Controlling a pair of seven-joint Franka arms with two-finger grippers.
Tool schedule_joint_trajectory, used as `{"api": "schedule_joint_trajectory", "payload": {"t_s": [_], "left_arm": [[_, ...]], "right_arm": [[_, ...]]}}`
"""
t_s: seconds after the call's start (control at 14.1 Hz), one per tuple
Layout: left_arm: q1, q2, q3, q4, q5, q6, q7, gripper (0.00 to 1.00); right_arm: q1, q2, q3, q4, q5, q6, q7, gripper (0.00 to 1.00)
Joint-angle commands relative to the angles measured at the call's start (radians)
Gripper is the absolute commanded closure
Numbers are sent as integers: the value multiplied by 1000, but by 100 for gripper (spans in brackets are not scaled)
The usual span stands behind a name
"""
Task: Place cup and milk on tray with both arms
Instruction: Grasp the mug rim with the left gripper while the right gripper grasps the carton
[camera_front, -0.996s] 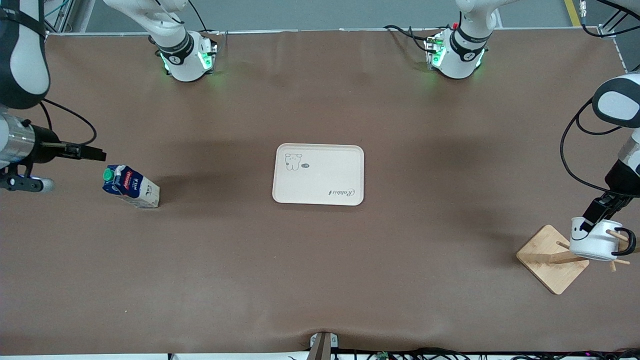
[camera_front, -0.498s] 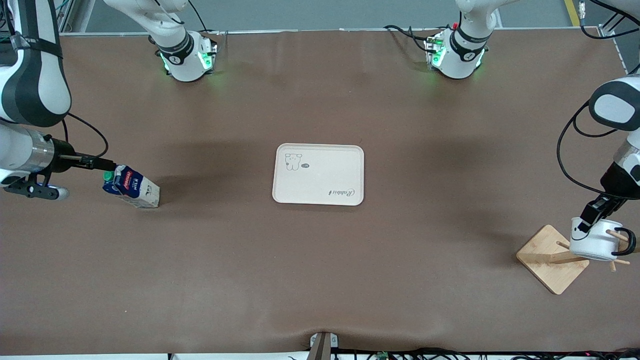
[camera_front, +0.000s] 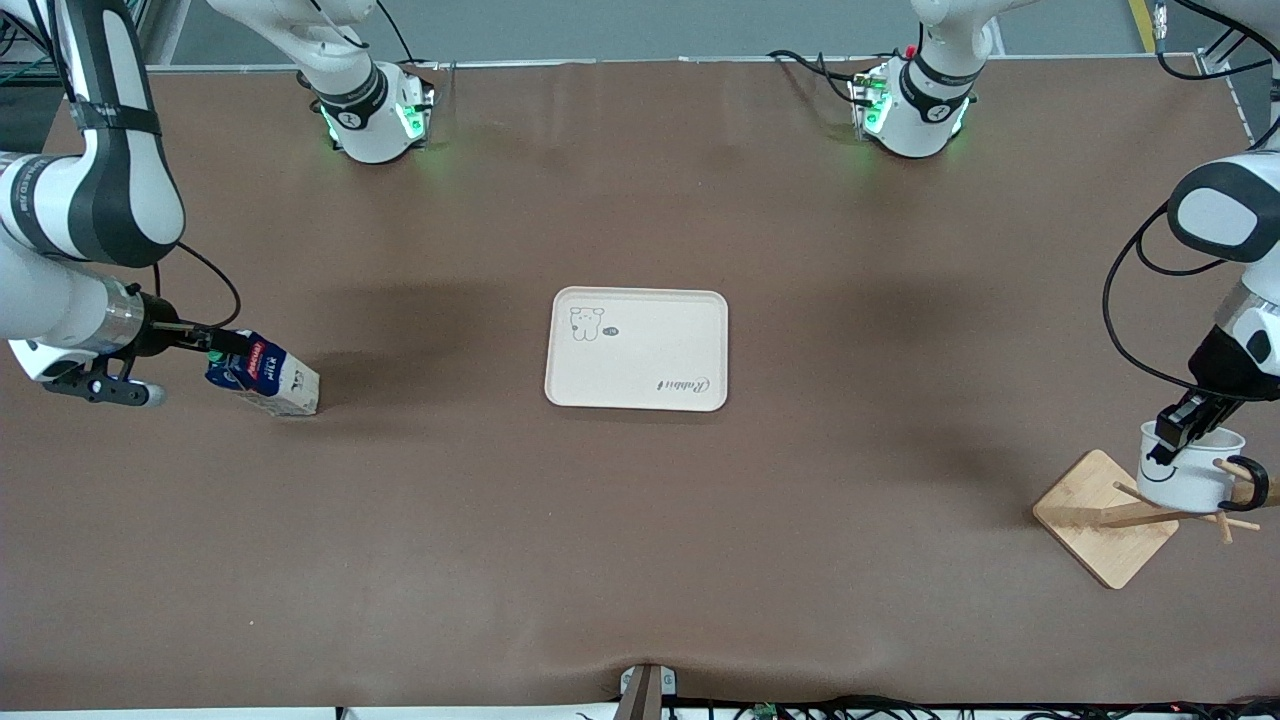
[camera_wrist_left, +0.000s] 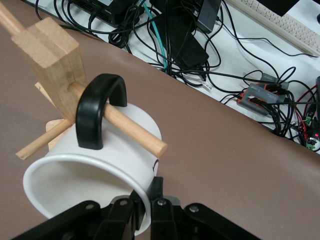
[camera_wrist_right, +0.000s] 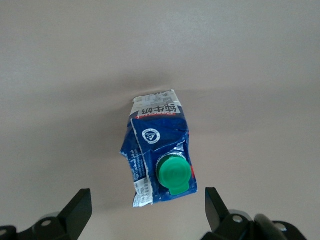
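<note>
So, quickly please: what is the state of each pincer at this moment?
Left pincer: closed on the rim of the cup, which hangs on the wooden peg stand.
Right pincer: open, at the top of the milk, holding nothing.

we see a smooth, shiny white cup (camera_wrist_left: 95, 175) with a glossy black handle (camera_wrist_left: 95, 112), pinched between matt black fingers (camera_wrist_left: 161, 210). the peg stand (camera_wrist_left: 50, 60) beside it looks like plain pale wood. the milk (camera_wrist_right: 159, 152) between the other fingers (camera_wrist_right: 77, 212) looks like printed paper card with a green plastic cap (camera_wrist_right: 173, 175). the table (camera_front: 640, 550) looks matt brown.
</note>
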Motion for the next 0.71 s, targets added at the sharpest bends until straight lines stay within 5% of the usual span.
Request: {"api": "schedule_joint_trajectory", "payload": {"t_s": [0.0,0.64], "left_arm": [[6,-28,0,-13,-19,-44,26,100],[9,-112,0,59,-18,-321,29,100]], "right_arm": [[-3,-39,9,-51,-81,26,6,0],[-4,-50,12,-140,-86,126,9,0]]}}
